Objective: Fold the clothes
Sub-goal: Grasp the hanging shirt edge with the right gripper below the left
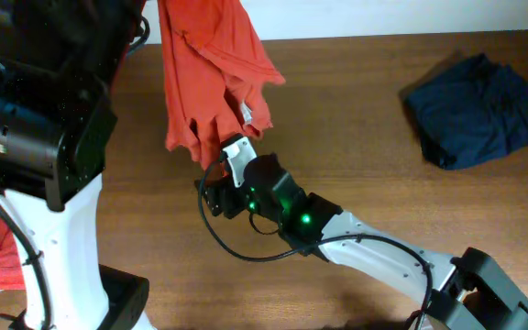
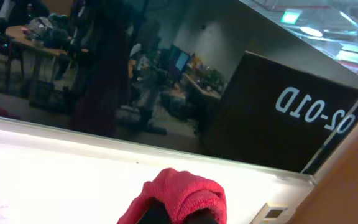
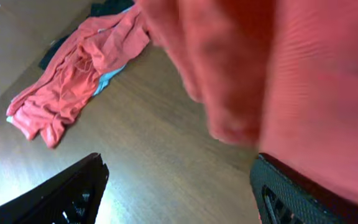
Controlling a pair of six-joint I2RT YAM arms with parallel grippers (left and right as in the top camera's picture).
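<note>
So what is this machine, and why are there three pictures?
It is a robot with two arms at a wooden table. One picture looks down from above. The other two come from little cameras on the wrists. The left end effector, a kind of pincer, is shut on an orange-red T-shirt and holds it up. The right end effector is open beside the shirt's hanging edge. A navy garment lies on the right, and another orange-red shirt lies crumpled farther off.
</note>
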